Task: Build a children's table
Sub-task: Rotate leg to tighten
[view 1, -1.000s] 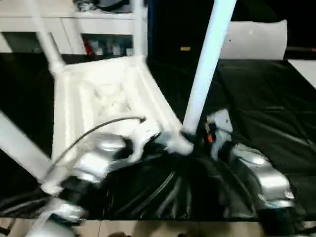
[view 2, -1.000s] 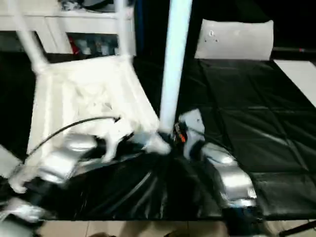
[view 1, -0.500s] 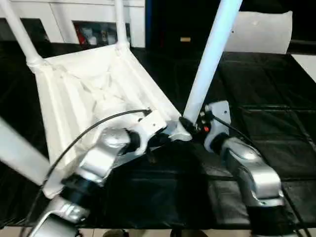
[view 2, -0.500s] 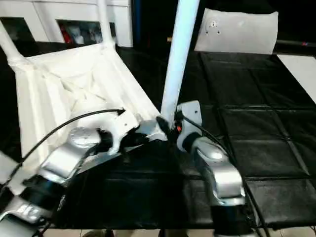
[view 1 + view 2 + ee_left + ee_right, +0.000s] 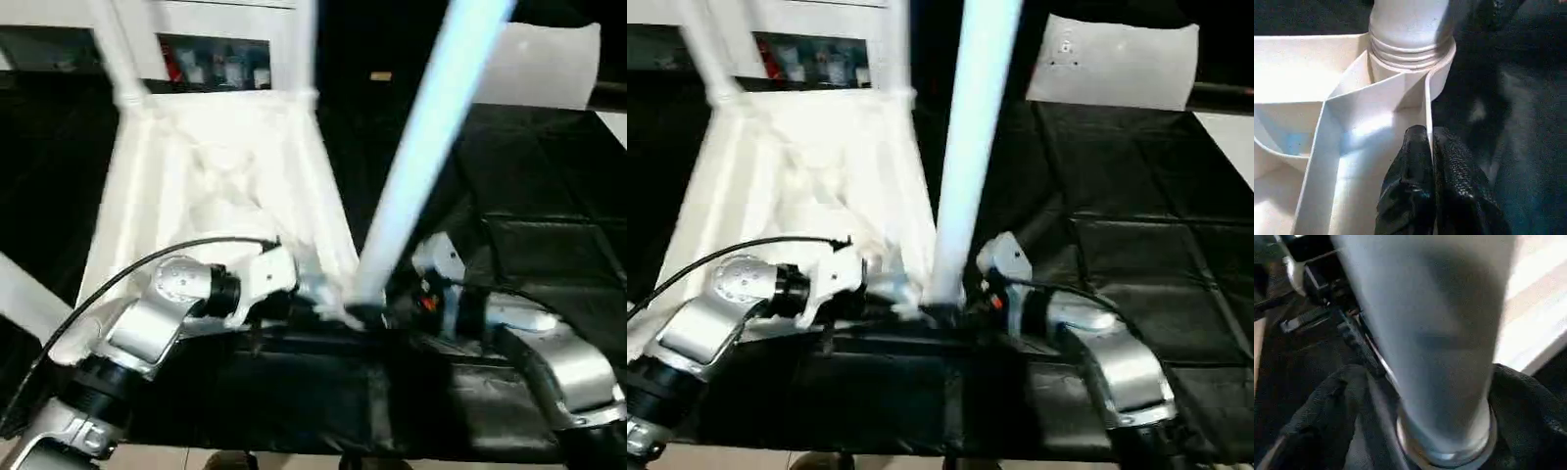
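The white tabletop [image 5: 216,166] lies upside down on the black-covered work table, ribs up, with legs standing in its corner sockets. The near right leg [image 5: 421,157] rises steeply from its socket [image 5: 1410,54]. My left gripper [image 5: 1429,134] is shut on the tabletop's thin rim wall just beside that socket. My right gripper [image 5: 392,308] is at the base of the same leg [image 5: 1440,333] from the other side. Its dark fingers [image 5: 1327,421] stand apart on either side of the leg.
Two more legs [image 5: 113,49] [image 5: 304,39] stand at the far corners and another [image 5: 24,294] slants at the near left. A white cabinet [image 5: 216,29] stands behind. A white panel [image 5: 549,69] rests at the back right. The black cover [image 5: 529,196] stretches to the right.
The whole view has shifted and tilted with the head. My left gripper keeps its hold on the rim. My right forearm has dropped lower and flatter beside the leg's base.
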### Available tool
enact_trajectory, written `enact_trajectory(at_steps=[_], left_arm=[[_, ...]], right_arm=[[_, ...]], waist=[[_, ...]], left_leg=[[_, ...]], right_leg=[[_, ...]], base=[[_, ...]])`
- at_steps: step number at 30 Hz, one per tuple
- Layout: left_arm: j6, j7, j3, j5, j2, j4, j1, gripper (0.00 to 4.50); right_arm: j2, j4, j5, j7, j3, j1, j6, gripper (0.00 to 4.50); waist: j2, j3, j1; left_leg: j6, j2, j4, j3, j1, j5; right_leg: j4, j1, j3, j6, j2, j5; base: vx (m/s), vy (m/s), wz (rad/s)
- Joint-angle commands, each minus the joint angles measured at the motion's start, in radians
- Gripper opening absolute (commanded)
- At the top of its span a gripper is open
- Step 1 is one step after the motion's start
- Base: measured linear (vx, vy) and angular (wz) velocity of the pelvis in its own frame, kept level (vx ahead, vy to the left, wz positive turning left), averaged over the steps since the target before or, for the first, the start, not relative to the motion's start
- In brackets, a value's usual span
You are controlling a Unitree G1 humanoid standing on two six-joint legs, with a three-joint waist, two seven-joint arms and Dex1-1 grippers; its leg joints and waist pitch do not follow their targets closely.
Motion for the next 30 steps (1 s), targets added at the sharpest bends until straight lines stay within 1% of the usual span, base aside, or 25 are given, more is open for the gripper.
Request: enact_trajectory(at_steps=[1, 2, 4, 5, 6, 7, 8, 10, 11, 12, 13, 15, 16, 18, 19, 20, 21, 22, 23, 26, 28, 30], left_arm=[[-0.033, -0.080, -0.066, -0.010, 0.004, 0.015, 0.010, 0.00], [-0.063, -0.118, -0.074, -0.018, 0.014, 0.031, 0.004, 0.00], [-0.074, -0.133, -0.077, -0.021, 0.016, 0.037, 0.002, 0.00], [-0.094, -0.161, -0.083, -0.024, 0.021, 0.045, -0.002, 0.00], [-0.110, -0.183, -0.088, -0.025, 0.025, 0.053, -0.007, 0.00], [-0.116, -0.190, -0.091, -0.024, 0.027, 0.057, -0.009, 0.00], [-0.125, -0.196, -0.094, -0.020, 0.028, 0.063, -0.013, 0.00], [-0.138, -0.205, -0.098, -0.015, 0.030, 0.073, -0.017, 0.00], [-0.146, -0.214, -0.101, -0.012, 0.031, 0.079, -0.020, 0.00], [-0.153, -0.220, -0.102, -0.012, 0.031, 0.086, -0.023, 0.00], [-0.161, -0.227, -0.101, -0.012, 0.029, 0.095, -0.028, 0.00], [-0.175, -0.235, -0.102, -0.009, 0.026, 0.111, -0.038, 0.00], [-0.181, -0.240, -0.102, -0.008, 0.025, 0.118, -0.042, 0.00], [-0.195, -0.245, -0.103, -0.007, 0.024, 0.130, -0.048, 0.00], [-0.196, -0.246, -0.103, -0.007, 0.024, 0.131, -0.049, 0.00], [-0.196, -0.248, -0.103, -0.008, 0.024, 0.133, -0.050, 0.00], [-0.199, -0.247, -0.103, -0.007, 0.024, 0.135, -0.050, 0.00], [-0.200, -0.248, -0.104, -0.006, 0.025, 0.136, -0.050, 0.00], [-0.202, -0.248, -0.105, -0.005, 0.024, 0.140, -0.051, 0.00], [-0.206, -0.246, -0.106, -0.001, 0.023, 0.149, -0.051, 0.00], [-0.210, -0.240, -0.103, 0.000, 0.019, 0.156, -0.050, 0.00], [-0.207, -0.227, -0.098, 0.000, 0.013, 0.158, -0.047, 0.00]], right_arm=[[-0.031, 0.006, 0.020, 0.078, 0.021, -0.010, -0.020, 4.09], [-0.062, 0.018, 0.029, 0.152, 0.034, -0.020, -0.048, 4.09], [-0.072, 0.026, 0.032, 0.176, 0.039, -0.024, -0.058, 4.09], [-0.091, 0.051, 0.030, 0.221, 0.050, -0.039, -0.087, 4.09], [-0.105, 0.076, 0.027, 0.257, 0.060, -0.053, -0.104, 3.93], [-0.108, 0.085, 0.028, 0.268, 0.062, -0.058, -0.109, 3.83], [-0.110, 0.094, 0.030, 0.282, 0.065, -0.063, -0.113, 3.75], [-0.111, 0.108, 0.032, 0.296, 0.067, -0.071, -0.117, 3.70], [-0.110, 0.119, 0.034, 0.306, 0.070, -0.079, -0.118, 3.44], [-0.110, 0.130, 0.036, 0.315, 0.073, -0.086, -0.121, 3.44], [-0.110, 0.144, 0.036, 0.328, 0.077, -0.094, -0.128, 3.31], [-0.105, 0.171, 0.034, 0.344, 0.081, -0.108, -0.147, 3.24], [-0.101, 0.185, 0.033, 0.348, 0.082, -0.115, -0.161, 3.00], [-0.095, 0.206, 0.033, 0.359, 0.085, -0.125, -0.172, 3.00], [-0.094, 0.207, 0.033, 0.360, 0.086, -0.125, -0.172, 2.89], [-0.093, 0.208, 0.033, 0.361, 0.088, -0.126, -0.171, 2.70], [-0.091, 0.207, 0.034, 0.362, 0.089, -0.126, -0.170, 2.61], [-0.090, 0.206, 0.034, 0.363, 0.090, -0.126, -0.170, 2.61], [-0.089, 0.206, 0.035, 0.367, 0.092, -0.126, -0.171, 2.49], [-0.089, 0.208, 0.034, 0.376, 0.098, -0.123, -0.175, 2.21], [-0.089, 0.212, 0.035, 0.381, 0.100, -0.122, -0.180, 2.18], [-0.088, 0.208, 0.039, 0.381, 0.101, -0.117, -0.178, 2.10]], waist=[[-0.007, -0.058, -0.002], [-0.008, -0.060, 0.000], [-0.009, -0.060, 0.001], [-0.011, -0.062, 0.002], [-0.010, -0.062, 0.003], [-0.013, -0.062, 0.003], [-0.012, -0.062, 0.005], [-0.012, -0.062, 0.006], [-0.012, -0.062, 0.008], [-0.013, -0.062, 0.008], [-0.014, -0.065, 0.010], [-0.013, -0.065, 0.013], [-0.014, -0.067, 0.015], [-0.014, -0.069, 0.020], [-0.015, -0.071, 0.024], [-0.016, -0.072, 0.025], [-0.014, -0.074, 0.026], [-0.015, -0.074, 0.026], [-0.016, -0.074, 0.027], [-0.016, -0.073, 0.027], [-0.017, -0.074, 0.027], [-0.016, -0.072, 0.027]], left_leg=[[0.144, 0.064, -0.051, -0.015, 0.004, 0.018], [0.148, 0.063, -0.050, -0.015, 0.004, 0.023], [0.152, 0.063, -0.049, -0.015, 0.002, 0.024], [0.151, 0.064, -0.048, -0.015, 0.003, 0.016], [0.150, 0.063, -0.047, -0.015, 0.003, 0.015], [0.147, 0.064, -0.047, -0.015, 0.002, 0.007], [0.142, 0.065, -0.047, -0.015, 0.002, 0.000], [0.135, 0.065, -0.047, -0.016, 0.002, -0.011], [0.129, 0.065, -0.046, -0.015, 0.003, -0.016], [0.127, 0.065, -0.046, -0.015, 0.003, -0.019], [0.123, 0.065, -0.045, -0.015, 0.004, -0.020], [0.118, 0.065, -0.044, -0.014, 0.004, -0.022], [0.117, 0.064, -0.042, -0.014, 0.003, -0.018], [0.120, 0.063, -0.041, -0.013, 0.004, -0.007], [0.121, 0.064, -0.041, -0.013, 0.004, -0.002], [0.123, 0.064, -0.040, -0.013, 0.003, 0.006], [0.126, 0.064, -0.040, -0.014, 0.003, 0.016], [0.128, 0.064, -0.039, -0.014, 0.003, 0.016], [0.130, 0.063, -0.039, -0.014, 0.002, 0.017], [0.128, 0.063, -0.039, -0.014, 0.002, 0.012], [0.125, 0.063, -0.039, -0.014, 0.002, 0.010], [0.123, 0.063, -0.040, -0.014, 0.002, 0.006]], right_leg=[[-0.049, 0.059, 0.060, -0.280, -0.092, 0.084], [-0.048, 0.060, 0.059, -0.279, -0.092, 0.086], [-0.047, 0.059, 0.059, -0.281, -0.092, 0.084], [-0.048, 0.059, 0.058, -0.283, -0.094, 0.066], [-0.048, 0.059, 0.058, -0.284, -0.093, 0.059], [-0.049, 0.059, 0.058, -0.284, -0.094, 0.041], [-0.049, 0.058, 0.058, -0.286, -0.095, 0.025], [-0.050, 0.058, 0.058, -0.282, -0.094, -0.002], [-0.051, 0.056, 0.058, -0.279, -0.094, -0.016], [-0.052, 0.056, 0.058, -0.278, -0.094, -0.021], [-0.051, 0.057, 0.059, -0.277, -0.094, -0.025], [-0.050, 0.055, 0.058, -0.277, -0.094, -0.030], [-0.048, 0.057, 0.058, -0.277, -0.094, -0.023], [-0.046, 0.057, 0.058, -0.276, -0.094, -0.006], [-0.045, 0.056, 0.057, -0.277, -0.094, 0.006], [-0.042, 0.058, 0.057, -0.278, -0.093, 0.022], [-0.039, 0.058, 0.056, -0.280, -0.092, 0.040], [-0.039, 0.057, 0.056, -0.281, -0.092, 0.045], [-0.038, 0.058, 0.056, -0.281, -0.092, 0.047], [-0.040, 0.058, 0.056, -0.279, -0.091, 0.034], [-0.040, 0.058, 0.056, -0.276, -0.092, 0.029], [-0.041, 0.058, 0.056, -0.277, -0.092, 0.022]], base=[[0.000, 0.000, 0.00], [0.000, 0.000, 0.00], [0.000, 0.000, 0.00], [0.000, 0.000, 0.00], [0.000, 0.000, 0.00], [0.000, 0.000, 0.00], [0.000, 0.000, 0.00], [0.000, 0.000, 0.00], [0.000, 0.000, 0.00], [0.000, 0.000, 0.00], [0.000, 0.000, 0.00], [0.000, 0.000, 0.00], [0.000, 0.000, 0.00], [0.000, 0.000, 0.00], [0.000, 0.000, 0.00], [0.000, 0.000, 0.00], [0.000, 0.000, 0.00], [0.000, 0.000, 0.00], [0.000, 0.000, 0.00], [0.000, 0.000, 0.00], [0.000, 0.000, 0.00], [0.000, 0.000, 0.00]])
